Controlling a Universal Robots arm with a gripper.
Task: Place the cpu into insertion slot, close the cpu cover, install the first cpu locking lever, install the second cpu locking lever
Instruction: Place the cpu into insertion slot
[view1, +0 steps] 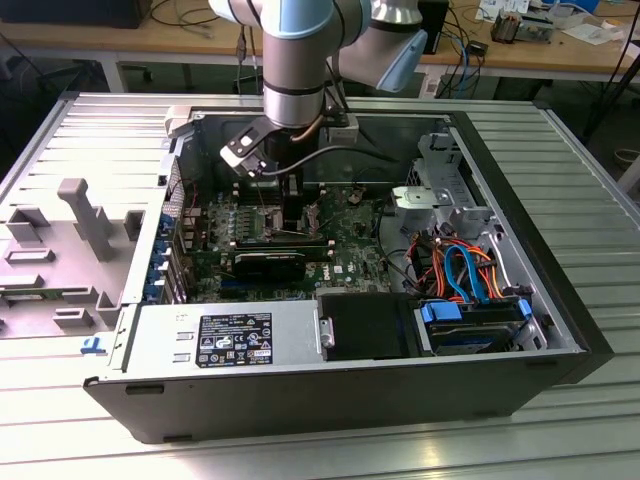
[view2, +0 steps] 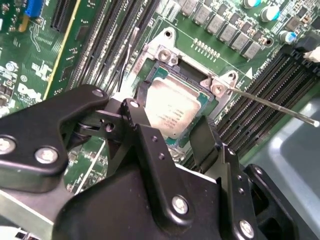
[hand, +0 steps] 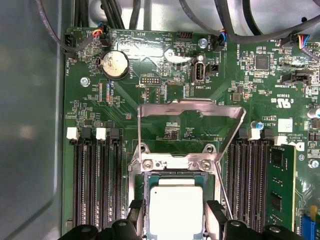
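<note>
In both wrist views the cpu (hand: 176, 207) (view2: 172, 107), with its silvery top, lies flat in the insertion slot (hand: 172, 175) (view2: 176, 66) on the green board. My gripper (hand: 176, 220) (view2: 172, 112) (view1: 290, 215) reaches straight down over it. Its black fingers (hand: 136, 216) stand above two opposite sides of the chip, open. The cpu cover (hand: 190, 106) stands swung up on its hinge behind the socket. Two thin locking levers (view2: 270, 105) (hand: 223, 187) stick up free, one on either side.
Black memory slots flank the socket, with one memory stick (hand: 281, 185) fitted. A coin battery (hand: 114, 65) and cables lie beyond the cover. The open case holds a power supply (view1: 225, 340), a drive bay (view1: 470, 320) with orange and blue cables, and a metal cage (view1: 430, 195).
</note>
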